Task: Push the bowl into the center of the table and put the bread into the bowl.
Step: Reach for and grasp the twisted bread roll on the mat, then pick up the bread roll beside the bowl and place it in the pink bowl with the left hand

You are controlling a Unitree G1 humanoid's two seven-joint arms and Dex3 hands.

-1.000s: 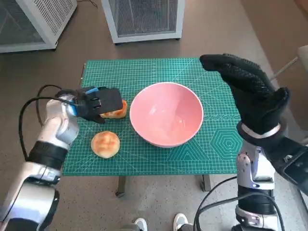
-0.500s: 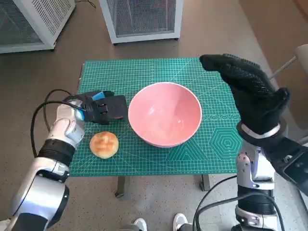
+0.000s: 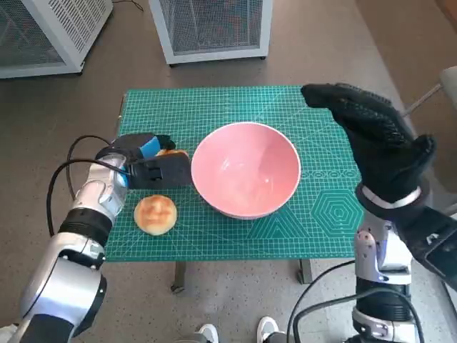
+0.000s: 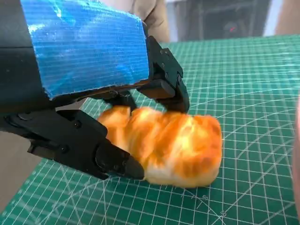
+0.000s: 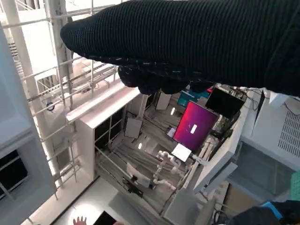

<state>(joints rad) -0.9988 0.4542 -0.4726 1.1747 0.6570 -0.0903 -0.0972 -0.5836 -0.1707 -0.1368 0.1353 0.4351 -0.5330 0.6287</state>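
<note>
The pink bowl [image 3: 245, 168] stands upright, right of the middle of the green mat [image 3: 214, 107]. A golden piece of bread [image 4: 173, 150] lies on the mat just left of the bowl. My left hand [image 3: 153, 166] grips it, black fingers [image 4: 164, 84] over its top and another finger low against its side. In the head view only an edge of that bread [image 3: 173, 152] peeks out behind the hand. A round bun [image 3: 155, 214] sits near the mat's front left. My right hand [image 3: 371, 136] hovers open above the table's right side, holding nothing; its glove [image 5: 187, 42] spans the top of the right wrist view.
Two white mesh-fronted cabinets [image 3: 211, 28] stand on the floor behind the table. A black cable [image 3: 61, 179] loops beside my left forearm. A person's shoes [image 3: 268, 329] show at the front edge. The mat's far edge lies bare.
My left hand has come down toward the mat, closing round the bread; the bread's edge now peeks out behind it. The right hand has barely moved.
</note>
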